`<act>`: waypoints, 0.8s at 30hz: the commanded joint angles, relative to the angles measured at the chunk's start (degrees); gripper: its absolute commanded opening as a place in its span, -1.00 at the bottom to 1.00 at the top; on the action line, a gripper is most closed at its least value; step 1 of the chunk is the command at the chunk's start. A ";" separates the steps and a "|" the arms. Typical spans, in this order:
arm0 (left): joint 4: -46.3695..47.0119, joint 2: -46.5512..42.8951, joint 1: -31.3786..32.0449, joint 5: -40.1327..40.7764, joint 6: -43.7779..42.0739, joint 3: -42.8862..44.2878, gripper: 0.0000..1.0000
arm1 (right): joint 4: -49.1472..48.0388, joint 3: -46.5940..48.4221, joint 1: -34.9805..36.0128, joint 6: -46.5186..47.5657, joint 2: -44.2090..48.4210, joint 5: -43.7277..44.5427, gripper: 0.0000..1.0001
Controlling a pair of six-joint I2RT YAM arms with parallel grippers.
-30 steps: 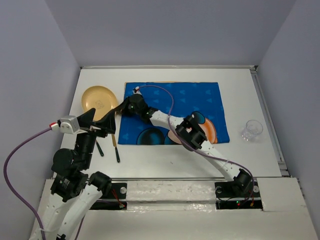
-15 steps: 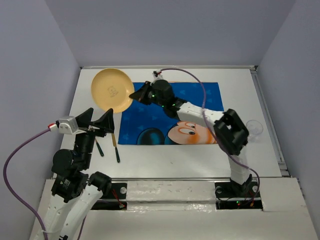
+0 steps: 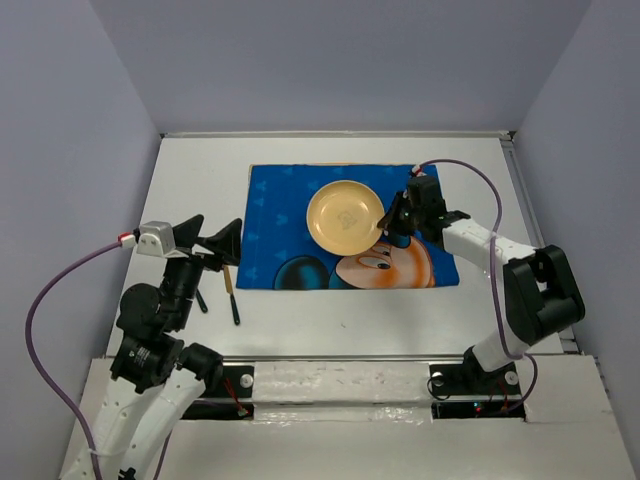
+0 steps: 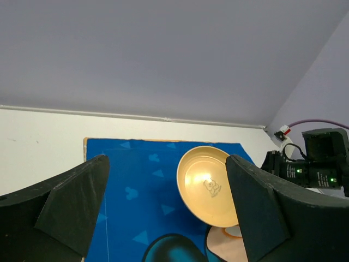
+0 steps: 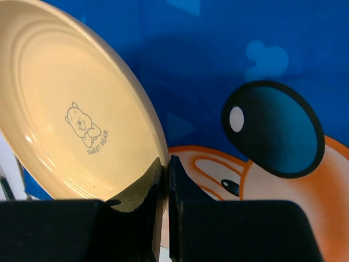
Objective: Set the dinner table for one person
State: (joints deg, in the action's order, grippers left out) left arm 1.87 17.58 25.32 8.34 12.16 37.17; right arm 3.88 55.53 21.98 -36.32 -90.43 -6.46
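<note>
White and matte, the counter point(image 3: 330, 320) lies flat and fills the walled bay. Its long axis runs from 9 to 3 o'clock in the top view. The blue cartoon-mouse placemat point(image 3: 285, 200) sits at its middle, toward 12. The pale yellow bear-print plate point(image 3: 343, 218) lay flat at the counter's 10 o'clock corner a second ago. It is now tilted over the placemat's centre, with the right jaws clamped on its rim at 3 o'clock. The left jaws gape wide and empty. They have stayed at 8 o'clock, above two dark-handled utensils point(image 3: 235, 308).
</note>
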 commanded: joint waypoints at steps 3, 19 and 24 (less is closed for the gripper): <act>2.88 2.19 -2.64 -3.41 0.58 -0.25 0.98 | 2.89 1.25 -2.37 8.01 -0.62 -5.23 -1.00; 3.32 5.44 -4.67 -6.58 1.02 -0.25 0.98 | 2.89 5.73 -4.66 8.81 -9.41 -8.22 -1.00; 3.32 5.44 -4.67 -6.93 1.11 -0.25 0.98 | 3.06 6.70 -4.66 8.98 -7.66 -10.06 -1.00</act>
State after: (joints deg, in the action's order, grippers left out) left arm 2.20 22.72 20.88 2.94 13.13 37.08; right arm 8.58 58.83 17.58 -28.03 -100.12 -13.19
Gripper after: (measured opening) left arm 0.989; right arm 0.101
